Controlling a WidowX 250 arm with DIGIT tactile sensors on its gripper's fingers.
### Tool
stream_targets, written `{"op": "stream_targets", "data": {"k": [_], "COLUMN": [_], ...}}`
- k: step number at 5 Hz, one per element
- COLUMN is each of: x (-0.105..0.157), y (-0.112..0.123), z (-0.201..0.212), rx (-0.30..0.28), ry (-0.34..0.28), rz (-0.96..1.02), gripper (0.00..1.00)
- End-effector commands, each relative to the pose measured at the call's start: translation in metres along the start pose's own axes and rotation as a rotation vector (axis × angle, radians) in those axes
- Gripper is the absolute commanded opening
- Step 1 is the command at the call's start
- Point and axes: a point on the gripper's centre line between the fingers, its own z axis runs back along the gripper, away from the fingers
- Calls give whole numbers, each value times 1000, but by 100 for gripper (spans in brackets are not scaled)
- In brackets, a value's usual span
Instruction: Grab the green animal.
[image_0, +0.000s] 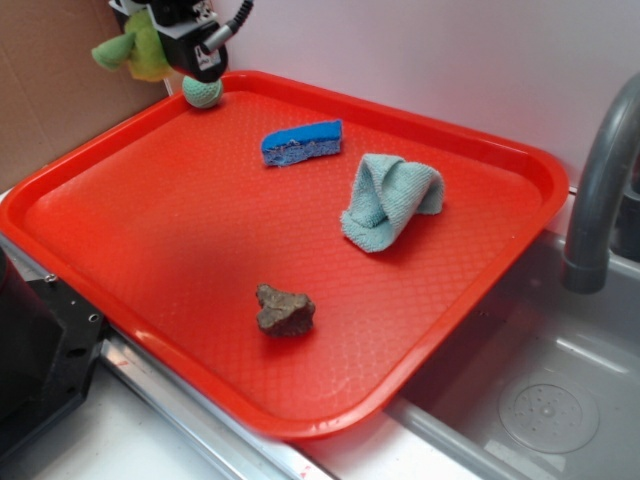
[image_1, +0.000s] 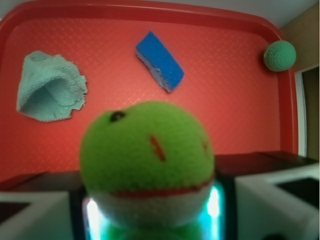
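The green animal (image_1: 147, 160), a fuzzy yellow-green plush with a whitish underside, a red stitched mouth and a black eye, fills the wrist view between my jaws. From outside, the green animal (image_0: 133, 48) hangs at the top left, raised above the far left corner of the red tray (image_0: 150, 240). My gripper (image_0: 160, 40) is shut on it, its fingers pressed against both sides of the plush. Part of the toy is hidden by the gripper body.
A teal knitted ball (image_0: 203, 92) lies in the tray's far left corner, just under the gripper. A blue sponge (image_0: 301, 142), a light blue cloth (image_0: 392, 198) and a brown lump (image_0: 285, 310) lie on the tray. A grey faucet (image_0: 598, 190) and sink stand at right.
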Motion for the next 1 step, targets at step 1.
{"op": "stream_targets", "data": {"k": [1], "x": [-26], "y": [17], "z": [1], "rx": [6], "ry": [-9], "rz": [54], "gripper": [0]}}
